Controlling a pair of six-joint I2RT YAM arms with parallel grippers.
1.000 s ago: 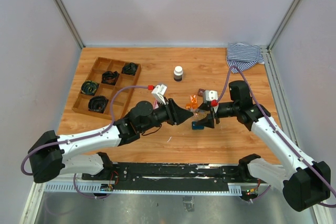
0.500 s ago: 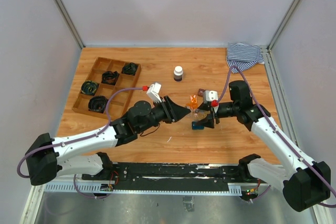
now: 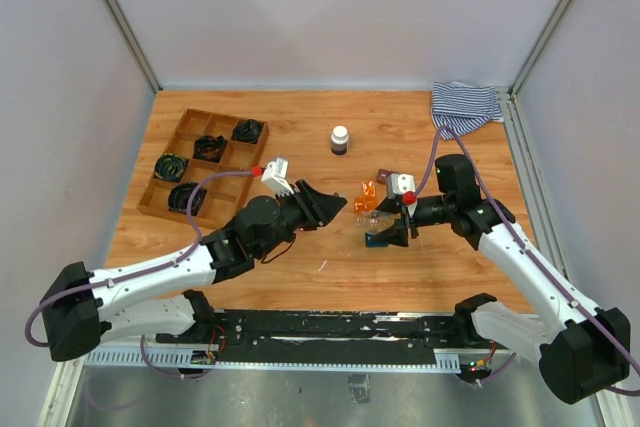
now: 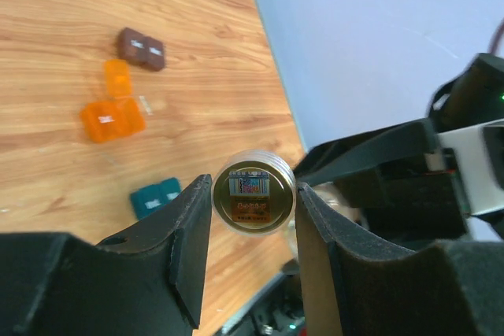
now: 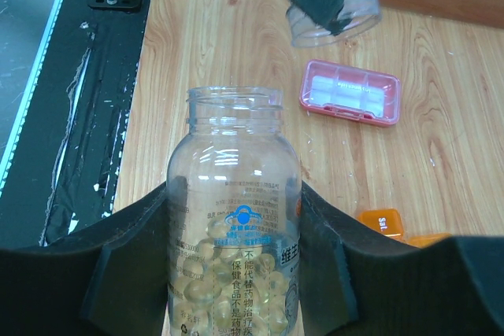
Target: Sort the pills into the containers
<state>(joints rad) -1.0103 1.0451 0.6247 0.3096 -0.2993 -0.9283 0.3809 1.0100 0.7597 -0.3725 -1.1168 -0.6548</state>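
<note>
My right gripper (image 5: 234,218) is shut on a clear pill bottle (image 5: 234,194) that is open at the top and about half full of pale yellow softgels. My left gripper (image 4: 253,194) is shut on the bottle's round cap (image 4: 253,198), held left of the bottle. From above, the left gripper (image 3: 335,205) and right gripper (image 3: 388,222) face each other a short way apart. An orange case (image 3: 368,195), a teal case (image 3: 377,239) and a brown case (image 3: 383,176) lie around the right gripper. A pink case (image 5: 350,92) lies on the table beyond the bottle.
A wooden tray (image 3: 160,162) with black coils stands at the back left. A small dark bottle with a white cap (image 3: 340,139) stands behind the cases. A striped cloth (image 3: 465,105) lies in the back right corner.
My left gripper has drawn back to the left with the cap, opening a gap from the bottle. The right arm and bottle have stayed in place.
</note>
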